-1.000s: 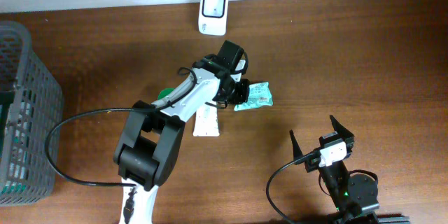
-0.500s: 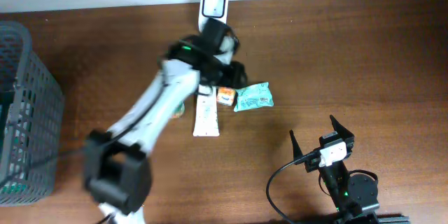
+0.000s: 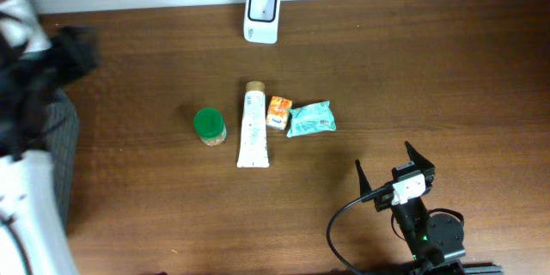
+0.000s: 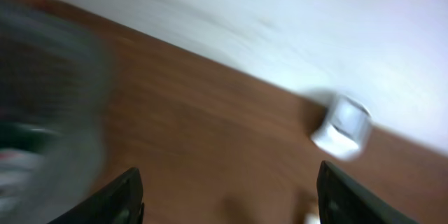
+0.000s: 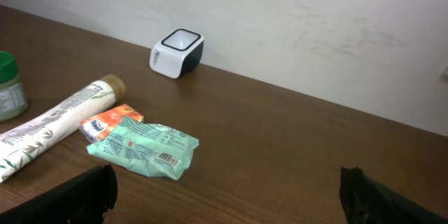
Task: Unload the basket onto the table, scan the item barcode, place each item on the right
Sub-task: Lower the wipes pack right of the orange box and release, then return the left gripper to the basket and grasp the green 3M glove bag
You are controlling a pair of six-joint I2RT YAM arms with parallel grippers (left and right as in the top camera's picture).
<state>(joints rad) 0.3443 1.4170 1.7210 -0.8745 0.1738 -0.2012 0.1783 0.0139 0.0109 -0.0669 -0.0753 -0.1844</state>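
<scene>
Midway across the tabletop (image 3: 447, 69), four items lie in a row before the scanner (image 3: 261, 3), probably staged within its reach: green-lidded jar (image 3: 209, 125), tube (image 3: 253, 131), orange pack (image 3: 278, 112), and teal packet (image 5: 143, 148), its barcode facing up. Other print is too small to read. Left end effector (image 4: 229, 182), wide and empty, hangs blurred by the basket (image 4: 56, 112); right end effector (image 5: 225, 182) stands wide and empty.
</scene>
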